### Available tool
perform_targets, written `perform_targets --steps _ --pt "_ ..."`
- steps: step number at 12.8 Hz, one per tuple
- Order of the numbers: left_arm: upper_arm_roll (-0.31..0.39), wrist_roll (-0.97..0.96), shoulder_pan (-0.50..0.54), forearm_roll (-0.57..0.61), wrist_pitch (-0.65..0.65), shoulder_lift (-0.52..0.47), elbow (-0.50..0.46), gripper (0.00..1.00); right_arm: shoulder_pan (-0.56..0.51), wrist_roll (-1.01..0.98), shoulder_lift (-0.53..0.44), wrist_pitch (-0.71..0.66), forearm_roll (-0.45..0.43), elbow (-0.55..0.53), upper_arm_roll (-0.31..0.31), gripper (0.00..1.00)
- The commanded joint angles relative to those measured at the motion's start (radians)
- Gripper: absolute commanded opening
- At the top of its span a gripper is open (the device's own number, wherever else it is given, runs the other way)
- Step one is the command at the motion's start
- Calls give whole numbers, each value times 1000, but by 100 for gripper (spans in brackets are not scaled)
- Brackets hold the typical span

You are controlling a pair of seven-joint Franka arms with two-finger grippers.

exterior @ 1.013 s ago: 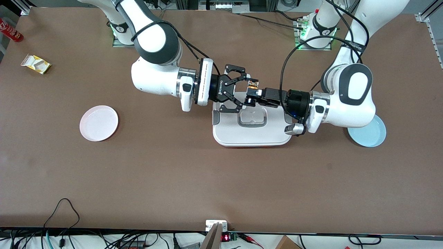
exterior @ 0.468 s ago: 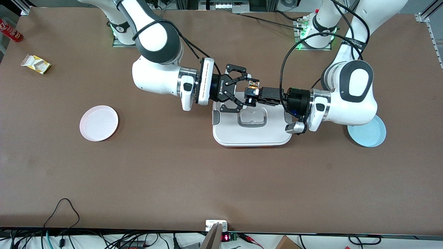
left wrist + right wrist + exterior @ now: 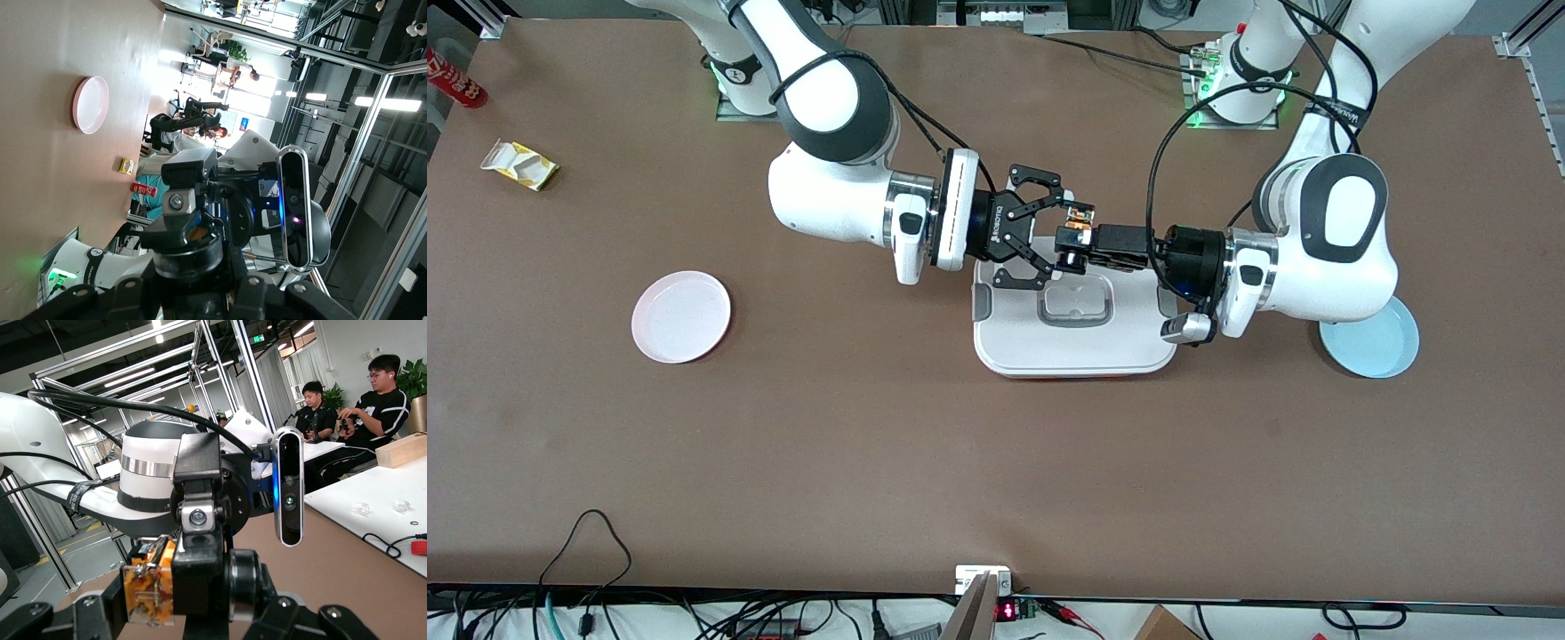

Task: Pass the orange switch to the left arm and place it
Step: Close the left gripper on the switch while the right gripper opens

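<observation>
Both grippers meet in the air over the box, above its edge nearest the arm bases. The right gripper comes in from the right arm's side, fingers clenched on the orange switch, which sits up off the table between the two grippers. The left gripper reaches in from the other end and its fingers are pinched onto the same switch, so both grippers have it at once. In the right wrist view the switch shows as an orange body w/ metal pins, held at the gripper tip, w/ the left gripper facing it head-on. In the left wrist view the black cylinder end of the switch shows just past the left gripper's finger, w/ the right gripper's camera close by. The box lies flat on the table, lid on, grey clips at both ends, approx. mid-table. A pink plate sits toward the right arm's end; a blue plate sits toward the left arm's end, partly under the left arm's elbow. A yellow packet and a red can lie near the table corner at the right arm's end.
</observation>
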Motion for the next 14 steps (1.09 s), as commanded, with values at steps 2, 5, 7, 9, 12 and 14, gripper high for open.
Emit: perform_targets --steps 2,5,7,9,12,14 --pt "0 -4 6 -12 6 -33 -38 18 12 -11 9 32 25 27 -4 16" --pt "-1 -4 6 -12 5 -33 -38 18 20 -5 6 30 123 25 -3 100" --pt "0 -4 6 -12 5 -33 -38 18 29 -3 6 30 129 25 -3 100" --pt "0 -4 8 -10 5 -33 -38 18 28 -3 6 30 131 24 -3 100" --pt "0 -4 9 -6 -3 -32 -38 18 28 -2 6 30 131 24 -3 100" --pt "2 -4 16 16 -12 -30 -38 18 23 -3 6 29 131 24 -3 100"
